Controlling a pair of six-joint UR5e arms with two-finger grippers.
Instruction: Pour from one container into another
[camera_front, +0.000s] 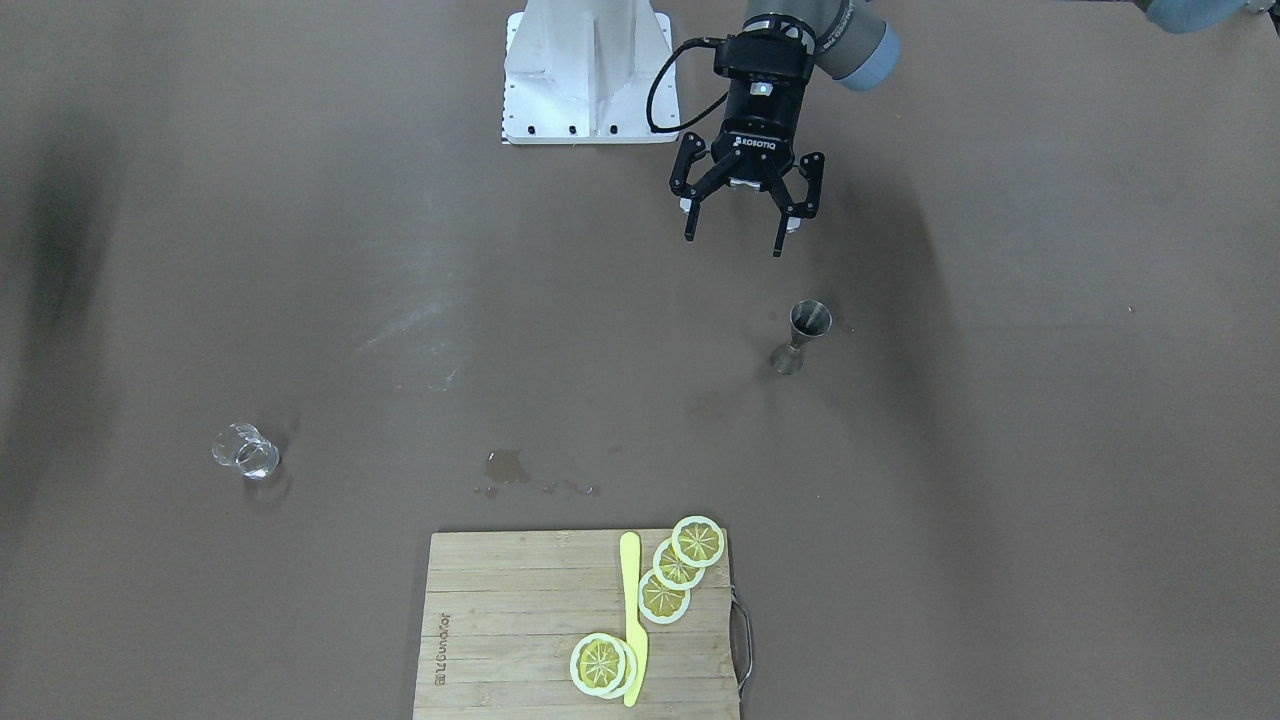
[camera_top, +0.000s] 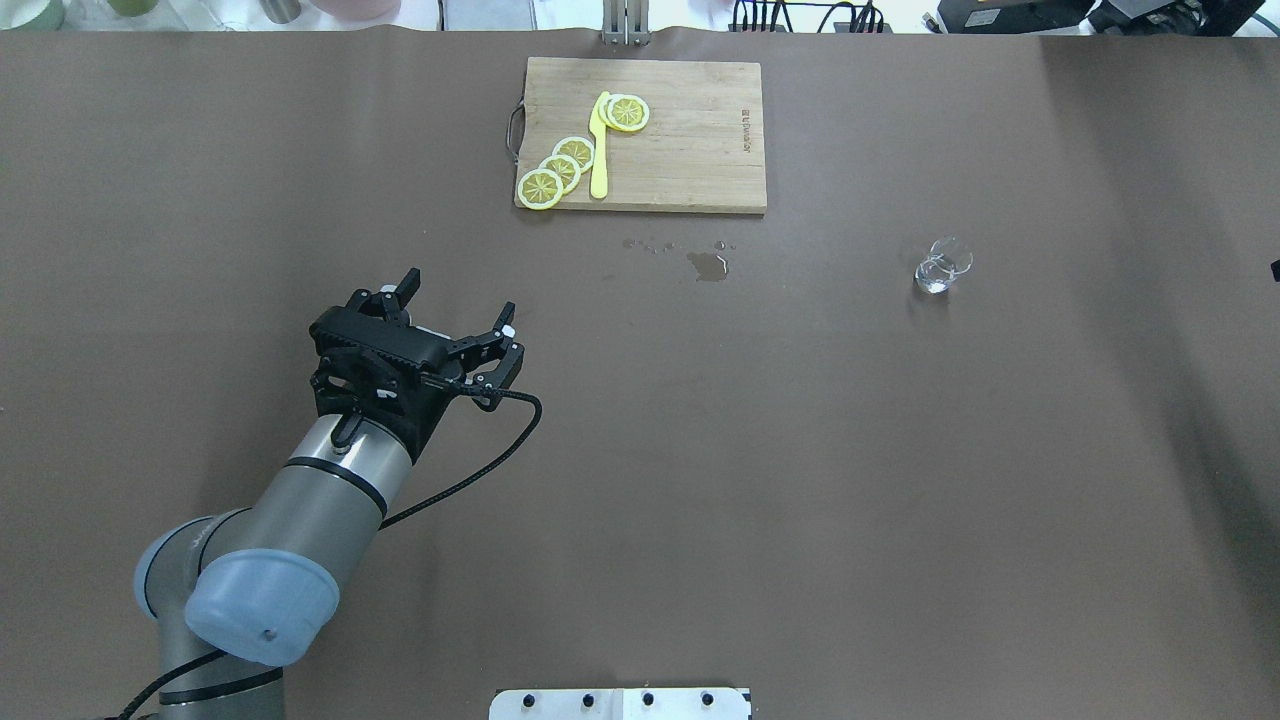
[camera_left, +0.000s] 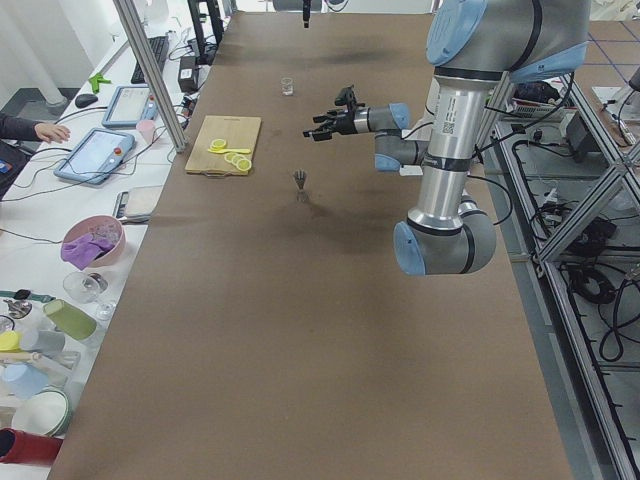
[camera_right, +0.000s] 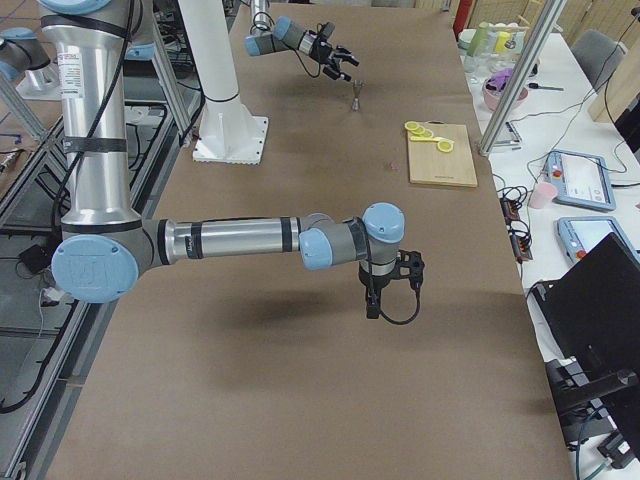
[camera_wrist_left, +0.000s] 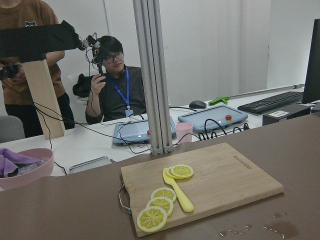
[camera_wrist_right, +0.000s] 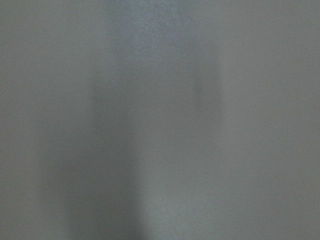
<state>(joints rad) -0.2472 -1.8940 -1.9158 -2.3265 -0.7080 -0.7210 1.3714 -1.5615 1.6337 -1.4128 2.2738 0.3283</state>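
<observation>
Front and overhead cameras face each other, sharing the cutting board (camera_front: 520, 620).

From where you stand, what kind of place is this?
Probably a robotics research lab: a left arm and a right arm reach over a long brown table, a side desk holds tablets, and a cutting board serves as a prop.

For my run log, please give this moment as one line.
stage: pre-grasp | left gripper: open, empty, near jigger | jigger: upright, untouched | glass: far from jigger, on table | right gripper: open, empty
</observation>
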